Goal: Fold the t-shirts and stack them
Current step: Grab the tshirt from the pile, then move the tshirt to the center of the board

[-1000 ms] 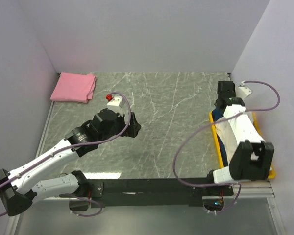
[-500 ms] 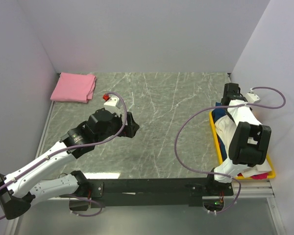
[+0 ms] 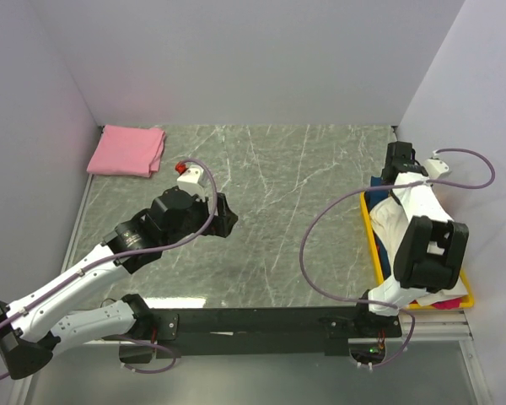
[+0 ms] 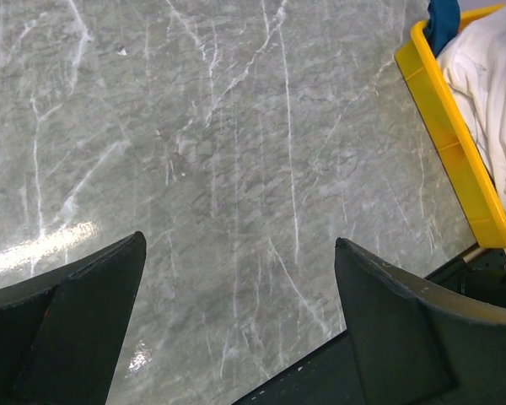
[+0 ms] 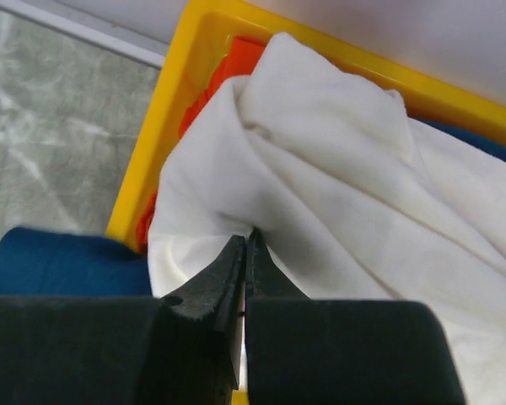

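Observation:
A cream-white t-shirt point(image 5: 346, 169) lies crumpled in the yellow bin point(image 5: 164, 110) at the table's right edge. My right gripper point(image 5: 250, 238) is shut on a fold of it, the jaws pressed together with cloth pinched at their tips. In the top view the right arm covers most of this shirt point(image 3: 389, 226). A dark blue t-shirt point(image 5: 51, 261) lies beside it, and a magenta one point(image 3: 444, 302) shows at the bin's near end. A folded pink t-shirt point(image 3: 125, 150) sits at the far left corner. My left gripper point(image 4: 240, 241) hangs open over bare table, holding nothing.
Orange cloth point(image 5: 209, 89) shows at the bin's inner wall. The bin's rim point(image 4: 445, 139) stands up at the right of the left wrist view. Grey walls close the table on the left, back and right. The black rail point(image 3: 253, 321) runs along the near edge.
The right arm swung down into the bin and its gripper closed on the cream-white t-shirt. The left arm stayed almost in place, still open.

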{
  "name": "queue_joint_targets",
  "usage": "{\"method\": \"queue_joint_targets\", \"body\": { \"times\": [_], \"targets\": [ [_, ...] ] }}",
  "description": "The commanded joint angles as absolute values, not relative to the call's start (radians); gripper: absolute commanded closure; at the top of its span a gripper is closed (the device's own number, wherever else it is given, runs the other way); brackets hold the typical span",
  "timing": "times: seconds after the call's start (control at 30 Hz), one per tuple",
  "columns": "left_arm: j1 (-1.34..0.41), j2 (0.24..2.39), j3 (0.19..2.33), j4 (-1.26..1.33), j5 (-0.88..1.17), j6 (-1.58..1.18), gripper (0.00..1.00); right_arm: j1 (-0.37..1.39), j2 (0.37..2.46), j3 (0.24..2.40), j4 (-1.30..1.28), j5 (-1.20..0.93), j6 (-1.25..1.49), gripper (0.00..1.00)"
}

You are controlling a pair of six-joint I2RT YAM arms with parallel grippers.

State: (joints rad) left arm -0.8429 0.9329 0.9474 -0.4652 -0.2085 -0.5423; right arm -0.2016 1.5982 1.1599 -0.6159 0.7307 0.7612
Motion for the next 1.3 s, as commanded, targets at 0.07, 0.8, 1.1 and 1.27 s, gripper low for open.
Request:
{"method": "queue_joint_targets", "body": {
  "times": [0.07, 0.8, 1.1, 1.27],
  "targets": [
    [-0.828, 0.904, 0.977, -0.471, -0.248, -0.543, 0.01, -0.105, 1.321, 1.288, -0.703, 0.732, 0.720, 1.00],
    [-0.609, 0.805, 0.976, -0.503, -0.351, -0.733, 0.01, 0.712, 1.477, 1.848, -0.648, 0.586, 0.581, 0.84],
    [-0.606, 0.810, 0.825, -0.514, -0.357, -0.834, 0.03, 0.512, 1.381, 1.244, -0.428, 0.218, 0.653, 0.51],
    [-0.598, 0.785, 0.685, -0.548, -0.489, -1.029, 0.09, 0.754, 1.312, 1.037, -0.385, 0.232, 0.734, 0.51]
  ]
}}
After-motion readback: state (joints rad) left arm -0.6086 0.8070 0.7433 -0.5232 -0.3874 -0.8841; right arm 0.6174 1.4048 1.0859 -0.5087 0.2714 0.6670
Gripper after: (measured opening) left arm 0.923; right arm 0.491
